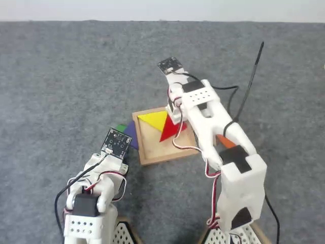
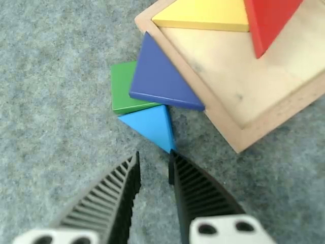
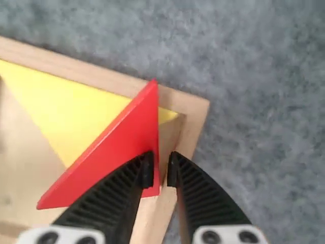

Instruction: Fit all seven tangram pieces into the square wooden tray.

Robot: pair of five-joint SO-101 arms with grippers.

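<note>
Right wrist view is showing the right gripper point(image 3: 158, 165) clamping the red triangle point(image 3: 114, 150) by its edge, the piece leaning tilted over the yellow triangle point(image 3: 66, 114) in a corner of the tray point(image 3: 192, 127); judging by this, it is needing levelling beside yellow before release; the left gripper point(image 2: 154, 157) is hanging parted, empty.

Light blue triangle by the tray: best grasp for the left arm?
Pinch the light blue triangle across its two free slanted edges near the tip, from above on the carpet side. It lies flat; its third edge butts the green piece and dark blue triangle.
</note>
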